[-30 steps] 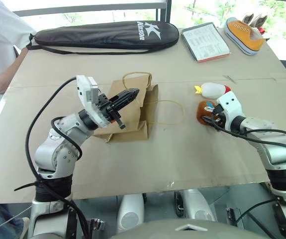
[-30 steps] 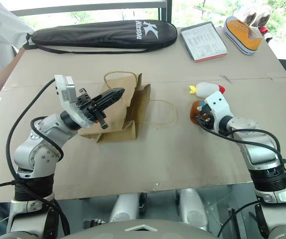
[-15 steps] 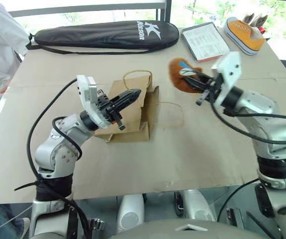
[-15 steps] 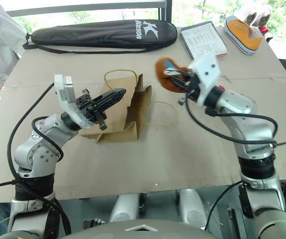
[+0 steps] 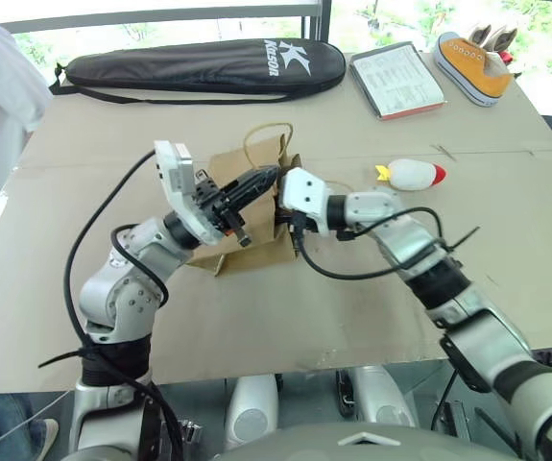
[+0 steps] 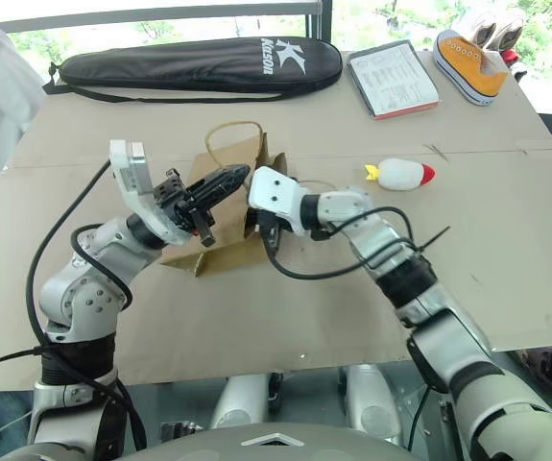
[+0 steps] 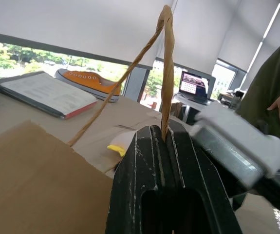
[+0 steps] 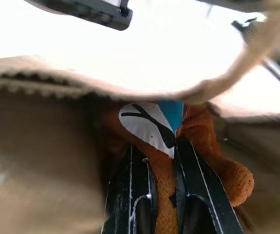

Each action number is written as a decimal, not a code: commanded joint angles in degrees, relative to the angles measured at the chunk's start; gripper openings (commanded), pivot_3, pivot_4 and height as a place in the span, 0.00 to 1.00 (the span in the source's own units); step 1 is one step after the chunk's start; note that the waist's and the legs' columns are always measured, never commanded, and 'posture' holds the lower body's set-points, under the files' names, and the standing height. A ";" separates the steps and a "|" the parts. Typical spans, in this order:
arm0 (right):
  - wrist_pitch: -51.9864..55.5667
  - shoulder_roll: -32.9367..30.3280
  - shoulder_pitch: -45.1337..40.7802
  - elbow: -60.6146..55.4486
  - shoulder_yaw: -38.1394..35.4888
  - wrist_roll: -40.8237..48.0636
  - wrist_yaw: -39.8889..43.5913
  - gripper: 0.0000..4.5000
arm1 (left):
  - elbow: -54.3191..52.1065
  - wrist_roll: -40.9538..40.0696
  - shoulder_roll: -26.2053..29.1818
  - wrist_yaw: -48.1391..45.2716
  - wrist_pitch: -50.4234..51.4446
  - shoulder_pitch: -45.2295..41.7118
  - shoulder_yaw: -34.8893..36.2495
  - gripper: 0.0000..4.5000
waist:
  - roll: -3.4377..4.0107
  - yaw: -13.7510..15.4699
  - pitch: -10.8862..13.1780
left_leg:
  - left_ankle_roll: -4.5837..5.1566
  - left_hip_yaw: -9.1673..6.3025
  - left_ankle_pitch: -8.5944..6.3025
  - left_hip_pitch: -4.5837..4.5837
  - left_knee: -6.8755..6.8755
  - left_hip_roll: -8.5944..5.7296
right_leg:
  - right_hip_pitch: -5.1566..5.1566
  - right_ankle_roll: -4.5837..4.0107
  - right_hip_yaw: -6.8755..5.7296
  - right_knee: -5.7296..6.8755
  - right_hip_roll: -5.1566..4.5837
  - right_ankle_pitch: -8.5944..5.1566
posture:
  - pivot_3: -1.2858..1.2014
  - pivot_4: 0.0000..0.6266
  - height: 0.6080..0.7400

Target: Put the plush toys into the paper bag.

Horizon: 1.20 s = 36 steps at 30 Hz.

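Paper bag point(image 5: 247, 216) on cardboard-covered table point(image 5: 372, 307), left end effector point(image 5: 264, 177) pinching handle point(image 7: 166, 58), right end effector point(image 8: 154, 161) clamping brown plush point(image 8: 198, 146)

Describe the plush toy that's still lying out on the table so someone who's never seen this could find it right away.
Start at the cardboard-covered table and find the brown paper bag at its middle. Look to the bag's right, short of the orange sneaker at the far corner: the plush toy lies there alone. It is a white oval with a red tip and yellow tail.

An office-like room: roller blinds point(image 7: 81, 24), large windows, a laptop point(image 7: 194, 84) on a desk.
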 commanded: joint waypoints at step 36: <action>21.92 -19.96 -2.43 10.22 -19.90 -6.60 -15.62 0.01 | -2.31 5.64 0.13 1.04 -7.28 3.61 1.57 0.00 | 0.03 -0.01 0.03 | 0.01 0.13 0.00 0.00 -0.05 -0.06 | -0.02 0.00 0.14 -0.07 -0.05 0.00 | 0.52 0.24 1.00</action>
